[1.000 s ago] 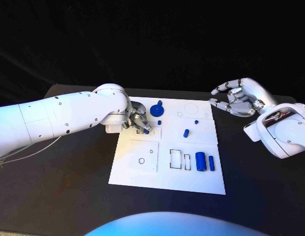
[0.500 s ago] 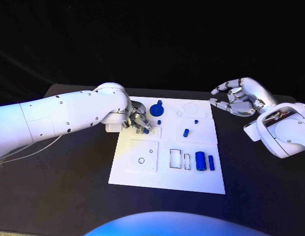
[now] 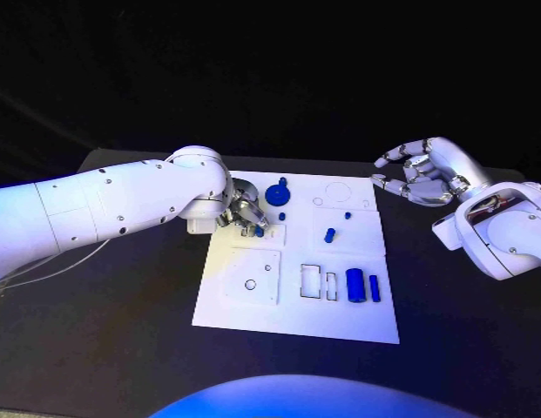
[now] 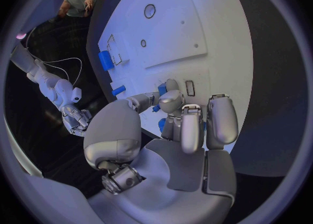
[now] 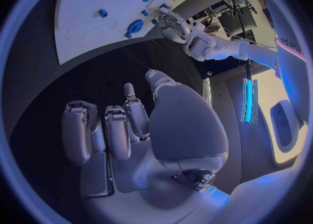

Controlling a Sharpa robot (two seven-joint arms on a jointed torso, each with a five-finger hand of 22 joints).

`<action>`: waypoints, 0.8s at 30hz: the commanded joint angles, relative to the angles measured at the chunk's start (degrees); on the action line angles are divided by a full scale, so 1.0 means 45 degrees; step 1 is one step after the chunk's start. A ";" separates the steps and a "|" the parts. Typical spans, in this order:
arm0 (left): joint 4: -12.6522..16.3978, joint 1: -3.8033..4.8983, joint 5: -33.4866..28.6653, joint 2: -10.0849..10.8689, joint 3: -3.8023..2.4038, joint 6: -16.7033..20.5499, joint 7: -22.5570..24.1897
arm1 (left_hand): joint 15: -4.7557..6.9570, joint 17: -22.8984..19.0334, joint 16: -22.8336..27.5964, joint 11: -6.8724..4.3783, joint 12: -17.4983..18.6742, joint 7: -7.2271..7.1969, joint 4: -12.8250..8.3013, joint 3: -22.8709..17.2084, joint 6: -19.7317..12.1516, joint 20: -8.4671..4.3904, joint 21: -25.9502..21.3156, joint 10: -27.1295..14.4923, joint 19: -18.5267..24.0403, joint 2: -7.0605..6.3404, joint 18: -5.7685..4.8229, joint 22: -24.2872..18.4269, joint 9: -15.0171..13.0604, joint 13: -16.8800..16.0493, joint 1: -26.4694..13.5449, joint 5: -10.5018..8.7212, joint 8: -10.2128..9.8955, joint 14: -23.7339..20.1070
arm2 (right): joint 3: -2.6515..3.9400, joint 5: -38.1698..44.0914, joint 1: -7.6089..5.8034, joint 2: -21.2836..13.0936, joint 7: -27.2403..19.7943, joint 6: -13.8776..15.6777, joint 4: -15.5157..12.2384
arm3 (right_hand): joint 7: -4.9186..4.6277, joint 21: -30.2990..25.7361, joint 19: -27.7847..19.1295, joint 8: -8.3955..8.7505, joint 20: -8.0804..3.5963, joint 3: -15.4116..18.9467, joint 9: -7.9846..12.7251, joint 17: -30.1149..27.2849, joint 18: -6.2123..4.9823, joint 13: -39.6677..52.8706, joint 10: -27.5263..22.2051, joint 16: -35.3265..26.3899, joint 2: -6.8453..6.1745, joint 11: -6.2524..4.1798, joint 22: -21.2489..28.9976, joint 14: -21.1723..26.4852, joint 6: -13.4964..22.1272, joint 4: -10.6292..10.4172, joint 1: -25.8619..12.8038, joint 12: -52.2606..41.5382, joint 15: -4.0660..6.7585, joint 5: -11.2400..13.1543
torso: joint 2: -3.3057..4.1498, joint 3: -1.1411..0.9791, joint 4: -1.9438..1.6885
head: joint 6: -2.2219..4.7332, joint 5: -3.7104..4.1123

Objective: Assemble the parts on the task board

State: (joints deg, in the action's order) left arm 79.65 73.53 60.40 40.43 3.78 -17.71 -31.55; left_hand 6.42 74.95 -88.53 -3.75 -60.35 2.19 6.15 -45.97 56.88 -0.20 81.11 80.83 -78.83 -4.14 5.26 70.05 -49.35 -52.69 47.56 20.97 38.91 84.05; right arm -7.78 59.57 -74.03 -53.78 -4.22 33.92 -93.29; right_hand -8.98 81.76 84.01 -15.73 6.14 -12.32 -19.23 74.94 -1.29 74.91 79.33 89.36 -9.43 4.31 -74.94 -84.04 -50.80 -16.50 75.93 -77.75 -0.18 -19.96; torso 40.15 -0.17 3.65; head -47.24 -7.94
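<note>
The left hand (image 3: pixel 244 215) is hovering low over the task board's (image 3: pixel 298 318) left edge, its fingers (image 4: pixel 222 117) curling downward and seemingly pinching a small blue part (image 3: pixel 259 232) above the board; the left wrist view is showing bits of blue (image 4: pixel 161 89) between the fingertips, though how firmly the piece is being held is hard to tell. Just beyond that hand, a round blue part (image 3: pixel 279 194) with a stub is sitting on the board's far left area, with a tiny blue peg (image 3: pixel 283 216) beside it. Toward the board's middle, a short blue cylinder (image 3: pixel 330 234) is lying tilted, and a small blue dot (image 3: pixel 347 213) is standing a little farther back. In the near right area, two blue bars, a wider one (image 3: pixel 355 286) and a thinner one (image 3: pixel 375 288), are lying side by side next to outlined rectangular recesses (image 3: pixel 312 280), which are showing white inside. A circular outline (image 3: pixel 341 191) is marking the far right of the board.

The right hand (image 3: pixel 421 172) is hanging above the counter (image 3: pixel 119 348) off the board's far right corner, holding nothing, its fingers loosely curled and apart.
</note>
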 commanded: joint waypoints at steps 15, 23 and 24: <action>0.0047 -0.0080 -0.0135 -0.0010 0.0059 -0.0414 0.0042 | 0.0055 0.2790 -0.0083 -0.0051 -0.0011 -0.0545 -0.0339 0.0433 0.0652 0.0012 -0.0006 0.0002 -0.0127 -0.0299 -0.0248 0.0056 0.0033 0.0021 -0.0215 -0.0155 -0.0080 0.1185 | 0.0001 0.0087 0.0007 -0.0014 -0.0073 -0.0102 -0.0027 | 0.0016 -0.0041 0.0449 -0.0027 -0.0047 0.0012 -0.0013 0.2890 -0.0160 0.0846 0.0006 -0.0072 0.0006 -0.0039 -0.2250 -0.1202 0.0069 -0.0007 -0.0113 0.0064 0.0047 0.0023 | 0.0002 0.0000 0.0001 | -0.0024 0.0011; 0.0094 -0.0080 -0.0045 0.0047 0.0042 -0.0267 0.0066 | 0.0066 0.2742 -0.0064 -0.0056 0.0017 -0.0549 0.0431 0.1928 0.0701 0.0000 -0.0041 -0.0035 -0.0108 -0.0786 -0.0239 0.0026 0.0071 0.0081 -0.0587 -0.0199 -0.0115 0.1172 | 0.0001 0.0086 0.0007 -0.0021 -0.0103 -0.0060 -0.0022 | 0.0017 -0.0072 0.0437 -0.0038 -0.0050 0.0016 -0.0013 0.2872 -0.0166 0.0831 -0.0005 -0.0081 -0.0005 -0.0039 -0.2235 -0.1197 0.0080 -0.0015 -0.0150 0.0080 0.0049 0.0029 | -0.0002 0.0007 -0.0001 | -0.0017 0.0007; 0.0103 -0.0080 -0.0029 0.0059 0.0034 -0.0215 0.0071 | 0.0068 0.2689 -0.0041 -0.0050 0.0058 -0.0541 0.0567 0.2171 0.0664 -0.0003 -0.0073 -0.0071 -0.0076 -0.0855 -0.0227 -0.0029 0.0072 0.0129 -0.0627 -0.0202 -0.0127 0.1158 | 0.0001 0.0078 0.0007 -0.0021 -0.0129 -0.0021 -0.0020 | 0.0017 -0.0075 0.0436 -0.0038 -0.0050 0.0017 -0.0013 0.2869 -0.0167 0.0827 -0.0008 -0.0083 -0.0006 -0.0039 -0.2233 -0.1197 0.0081 -0.0016 -0.0154 0.0084 0.0049 0.0030 | -0.0003 0.0008 -0.0003 | -0.0008 0.0019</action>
State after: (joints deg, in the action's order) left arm 79.88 73.25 60.41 40.74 3.96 -17.85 -31.55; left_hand 6.43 74.93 -88.53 -3.92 -60.09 -0.51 8.65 -36.26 59.98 0.01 80.93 80.65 -79.05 -7.63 5.26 70.00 -49.07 -52.00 44.80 20.41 38.57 84.05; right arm -7.78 59.57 -74.03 -53.87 -4.27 33.95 -93.32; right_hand -8.98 81.76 84.01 -15.72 6.15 -12.32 -19.22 74.92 -1.29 74.95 79.33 89.36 -9.43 4.31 -74.92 -84.03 -50.80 -16.50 75.93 -77.75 -0.19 -19.96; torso 40.14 -0.15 3.65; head -47.35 -7.89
